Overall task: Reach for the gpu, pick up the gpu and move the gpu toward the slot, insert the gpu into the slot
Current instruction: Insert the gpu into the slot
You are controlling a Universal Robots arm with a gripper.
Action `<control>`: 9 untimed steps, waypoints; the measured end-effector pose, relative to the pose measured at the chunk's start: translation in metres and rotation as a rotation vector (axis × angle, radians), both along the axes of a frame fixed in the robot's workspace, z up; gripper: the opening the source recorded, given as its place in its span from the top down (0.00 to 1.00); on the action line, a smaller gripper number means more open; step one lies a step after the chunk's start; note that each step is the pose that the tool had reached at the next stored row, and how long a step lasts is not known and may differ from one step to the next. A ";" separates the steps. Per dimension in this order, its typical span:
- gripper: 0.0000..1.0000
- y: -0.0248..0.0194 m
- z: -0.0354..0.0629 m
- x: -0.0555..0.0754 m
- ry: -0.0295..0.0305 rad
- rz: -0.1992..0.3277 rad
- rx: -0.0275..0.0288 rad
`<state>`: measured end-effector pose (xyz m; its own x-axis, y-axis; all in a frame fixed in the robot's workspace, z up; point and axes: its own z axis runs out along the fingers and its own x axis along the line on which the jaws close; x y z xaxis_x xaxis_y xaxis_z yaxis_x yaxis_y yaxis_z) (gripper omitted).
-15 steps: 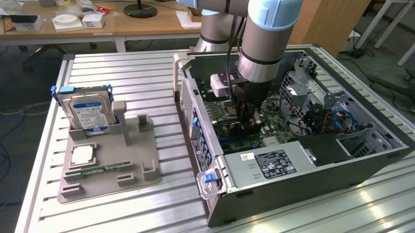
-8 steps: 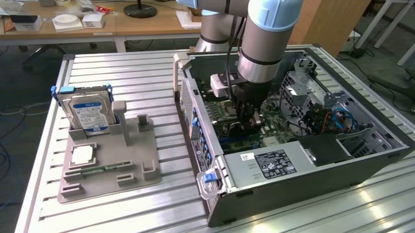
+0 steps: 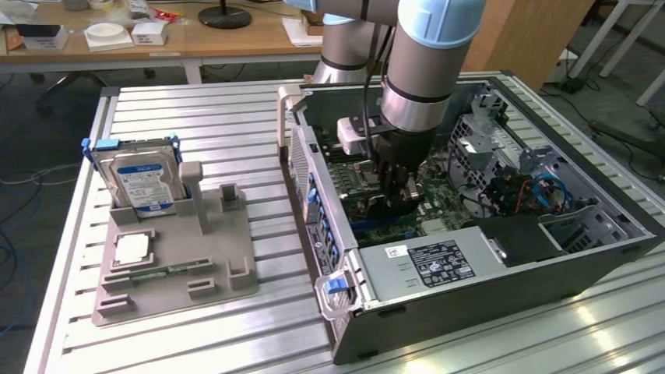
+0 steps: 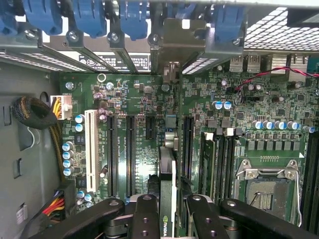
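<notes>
A ribbed aluminium table (image 3: 208, 125) carries an open computer case (image 3: 540, 265) lying on its side. Just beside the case, toward the exterior view's left, sits a grey holder tray (image 3: 171, 273) with a hard drive (image 3: 140, 181) standing in it.

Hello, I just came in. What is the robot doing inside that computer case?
The robot arm has reached down into the open computer case and its pincer is shut on the gpu, held on edge between the fingers. The card stands over the green motherboard, among the long expansion slots. Whether it is already seated cannot be told. Outside the case, a hard drive stands in a grey holder.
</notes>
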<state>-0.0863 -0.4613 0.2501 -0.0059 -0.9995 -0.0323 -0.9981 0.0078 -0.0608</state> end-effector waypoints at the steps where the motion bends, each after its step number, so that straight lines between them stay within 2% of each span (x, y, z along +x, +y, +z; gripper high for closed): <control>1: 0.74 0.0000 0.0000 0.000 0.0000 0.000 0.0000; 9: 0.74 -0.0012 0.0000 0.000 0.0000 0.000 0.0000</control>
